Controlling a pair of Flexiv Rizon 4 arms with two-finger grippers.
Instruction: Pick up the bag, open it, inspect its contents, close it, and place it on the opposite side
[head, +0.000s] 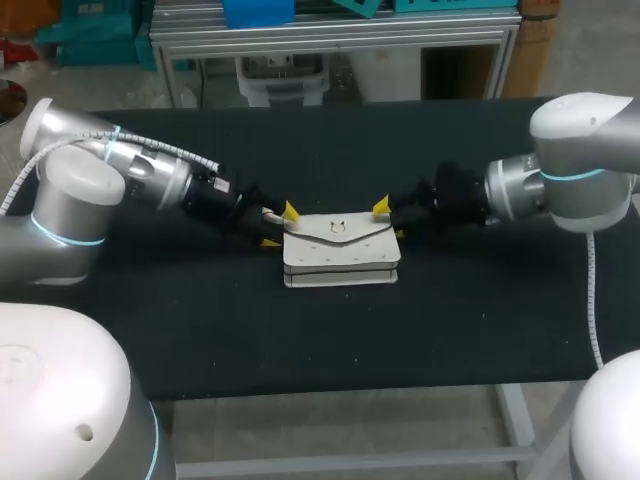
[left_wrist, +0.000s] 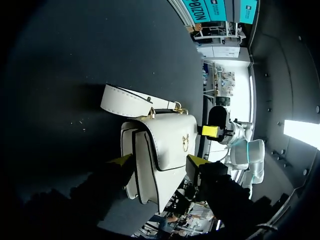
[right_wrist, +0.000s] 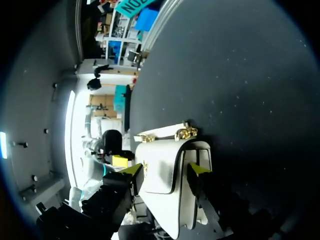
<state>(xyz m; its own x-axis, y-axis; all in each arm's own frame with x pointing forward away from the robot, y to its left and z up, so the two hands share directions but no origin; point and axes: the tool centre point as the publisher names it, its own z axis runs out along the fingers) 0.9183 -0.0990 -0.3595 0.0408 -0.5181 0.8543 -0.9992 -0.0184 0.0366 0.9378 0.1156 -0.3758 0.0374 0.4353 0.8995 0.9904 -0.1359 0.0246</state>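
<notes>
Firstly, item one is the black table (head: 200, 340), which carries everything listed for you below.

Item two: left arm (head: 70, 200), grey and white with a dark wrist. It comes in over the table's left edge and lies low towards the middle.

Item three: right arm (head: 580, 170), of the same make. It comes in over the right edge and also points at the middle.

Item four: white handbag (head: 340, 250) (left_wrist: 165, 150) (right_wrist: 165, 175), stitched and flap-fronted. You will find it lying flat on its back at the middle of the table, well clear of all four edges, with its flap face turned up.

Item five: left gripper (head: 280, 226) (left_wrist: 160, 161), at the bag's left end. Its yellow-tipped fingers stand wide apart with one on the flap side and one on the back-panel side, opening rather than pinching the bag.

Item six: right gripper (head: 390, 220) (right_wrist: 167, 170), at the bag's right end. It is opening around the bag's thickness in the same way.

Item seven: white strap (left_wrist: 125, 100), lying flat on the table just behind the bag and fixed to it by gold rings (right_wrist: 186, 133).

Item eight: small gold clasp (head: 338, 229) (left_wrist: 185, 142), at the flap's point.
</notes>
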